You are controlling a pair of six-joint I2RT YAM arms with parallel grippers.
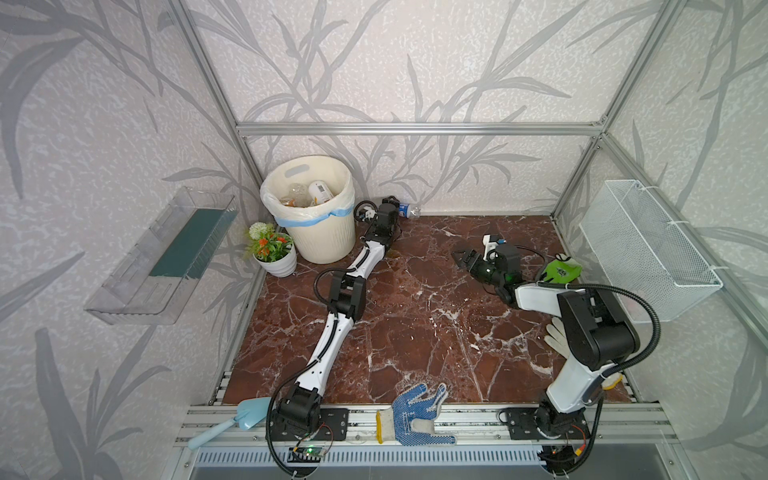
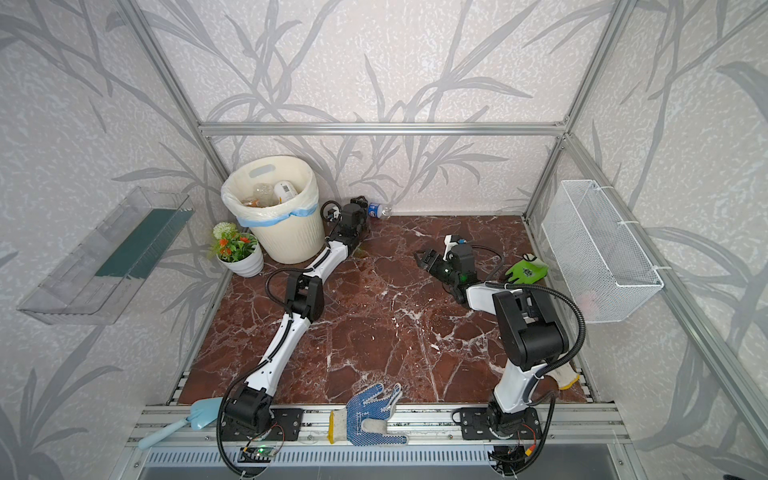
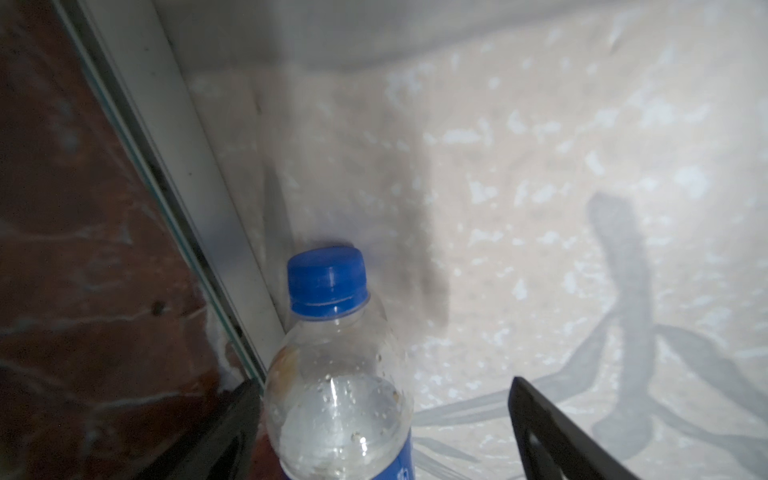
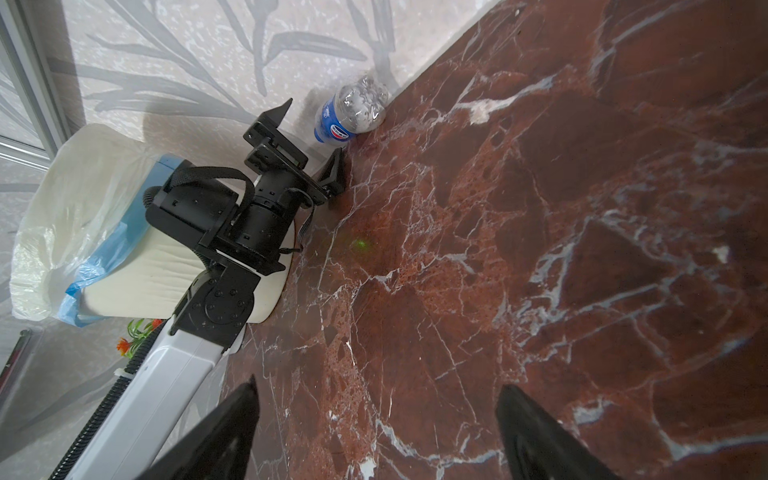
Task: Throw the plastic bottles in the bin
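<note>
Marble tabletop [image 1: 415, 332], 12 o'clock by back wall: we're straddling lying bottle [image 1: 409, 210] w/ left gripper [image 4: 313, 126], jaws wide, nothing pinched; aiming to close on label, not neck; right gripper [image 1: 461, 257] gaping, empty; bin [image 1: 324, 241] at 11.

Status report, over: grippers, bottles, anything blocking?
Left gripper open at the blue-label bottle lying by the back wall, not gripped. Right gripper open, empty. Other bottles in bin. Nothing in the way.

Red-brown white-veined counter [image 1: 415, 332], cream bin [image 1: 326, 243] with blue-banded liner [image 1: 307, 219], clear bottle [image 4: 353, 112] with blue label and cap, blue-dotted glove [image 1: 415, 411], grey leaf-patterned wallpaper [image 1: 415, 62], binned bottle [image 1: 320, 191] maybe white-labelled.
</note>
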